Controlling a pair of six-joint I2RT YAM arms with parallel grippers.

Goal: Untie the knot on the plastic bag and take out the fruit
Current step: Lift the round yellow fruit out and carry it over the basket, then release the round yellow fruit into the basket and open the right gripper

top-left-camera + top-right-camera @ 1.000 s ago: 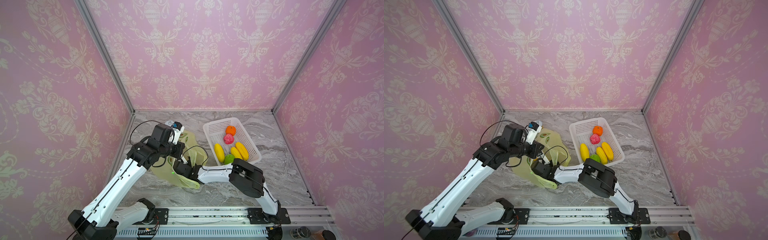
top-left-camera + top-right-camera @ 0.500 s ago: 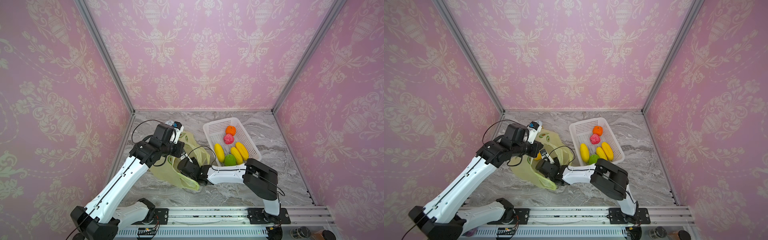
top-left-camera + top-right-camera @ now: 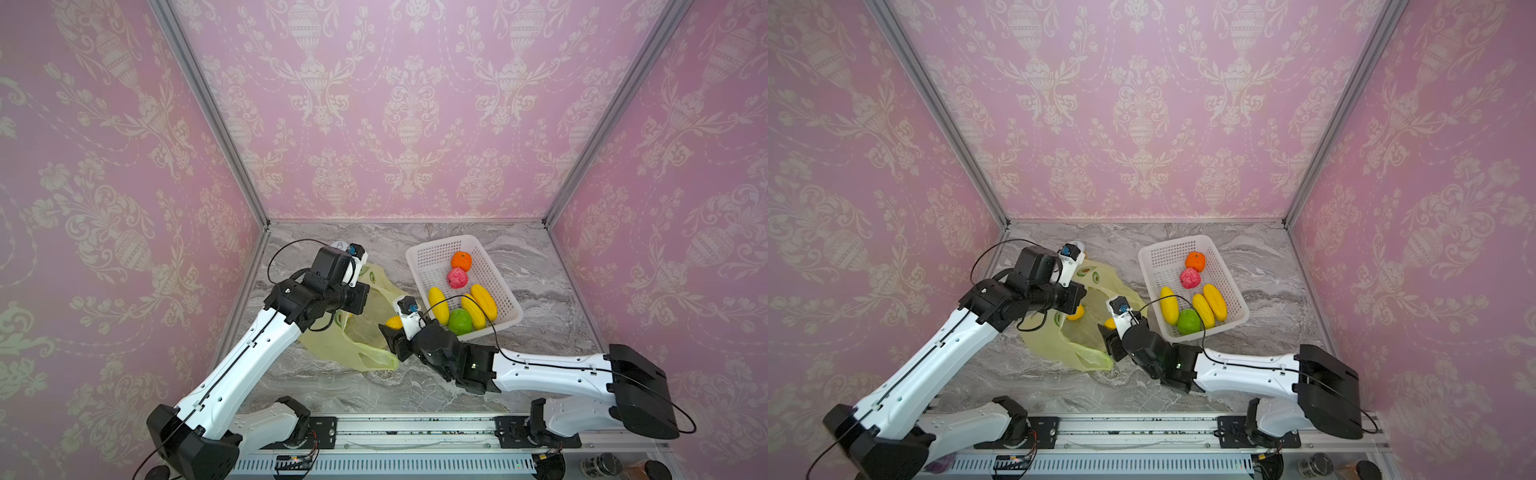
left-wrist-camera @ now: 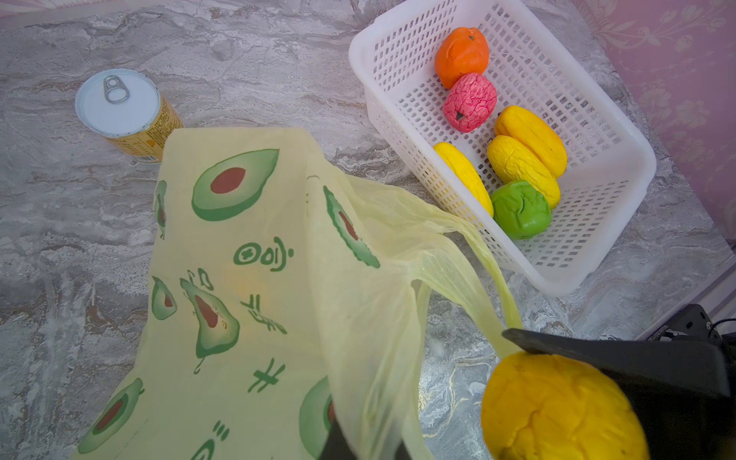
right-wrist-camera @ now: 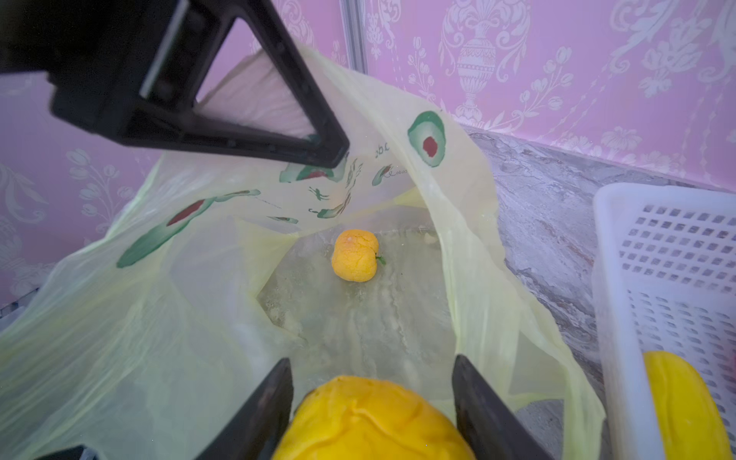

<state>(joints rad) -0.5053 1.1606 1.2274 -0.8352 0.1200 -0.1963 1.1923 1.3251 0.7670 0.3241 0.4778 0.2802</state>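
A: What's the room like?
B: Pink wallpaper with pale urns on three sides, metal posts in the corners, a grey marbled table.
A: And the bag?
B: The plastic bag lies open on the table's left half, a can just beside it. The left gripper is clamped on its rim, holding it up. One small orange-yellow fruit sits inside.
A: The right gripper?
B: It grips a yellow fruit at the bag's mouth. Six more fruits lie in the white basket.
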